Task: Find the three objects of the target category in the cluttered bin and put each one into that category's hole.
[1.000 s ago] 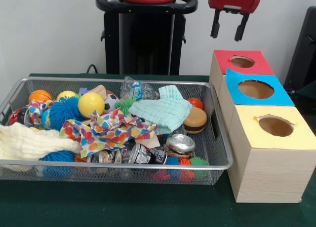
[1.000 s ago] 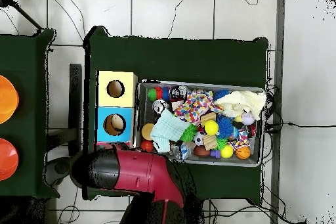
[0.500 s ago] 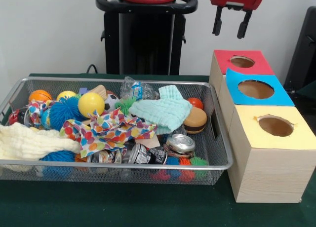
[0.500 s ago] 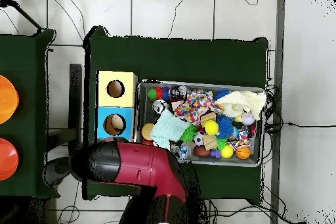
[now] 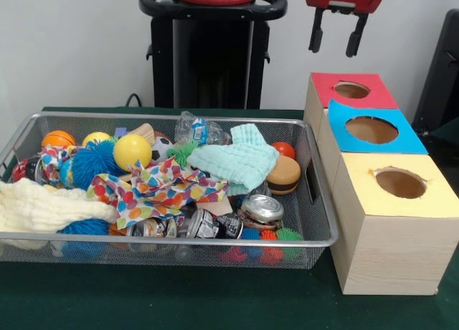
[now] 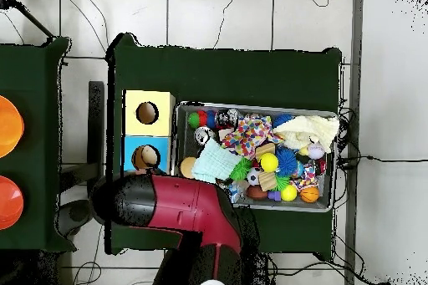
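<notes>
My gripper (image 5: 333,52) hangs high above the red-topped box (image 5: 351,90), open, with nothing between its black fingers. The wire bin (image 5: 179,240) is full of clutter: a yellow ball (image 5: 132,151), a blue spiky ball (image 5: 90,161), an orange ball (image 5: 57,138), a mint cloth (image 5: 237,161), a polka-dot cloth (image 5: 161,190), a cream cloth (image 5: 43,208), a toy burger (image 5: 283,174), a crushed plastic bottle (image 5: 201,130) and metal cans (image 5: 262,208). In the overhead view the red arm (image 6: 167,206) covers the gripper and the red box.
Three wooden boxes with holes stand in a row beside the bin: red, blue (image 5: 371,129) and yellow (image 5: 400,183). From above, the yellow box (image 6: 148,113) and blue box (image 6: 144,156) lie left of the bin (image 6: 332,165). Orange discs (image 6: 7,127) sit on a side table.
The gripper has risen a little and drifted slightly right above the red box, still open and empty. From above, the arm now covers slightly more of the blue box.
</notes>
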Robot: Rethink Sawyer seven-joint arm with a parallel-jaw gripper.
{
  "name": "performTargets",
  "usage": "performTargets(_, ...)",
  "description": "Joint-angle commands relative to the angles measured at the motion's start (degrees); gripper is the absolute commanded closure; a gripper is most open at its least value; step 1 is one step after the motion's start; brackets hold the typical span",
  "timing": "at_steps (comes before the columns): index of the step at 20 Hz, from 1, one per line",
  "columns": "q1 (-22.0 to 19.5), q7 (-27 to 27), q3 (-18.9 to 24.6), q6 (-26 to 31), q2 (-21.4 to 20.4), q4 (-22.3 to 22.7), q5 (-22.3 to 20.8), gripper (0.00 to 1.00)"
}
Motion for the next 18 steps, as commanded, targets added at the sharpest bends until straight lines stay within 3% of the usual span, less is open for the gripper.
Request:
performTargets(1, -1.9, 3.1, 5.7, 2.0, 2.8, -1.4, -1.8, 0.0)
performTargets(18, -1.2, 4.5, 6.3, 0.0, 3.8, -0.9, -1.0, 0.0)
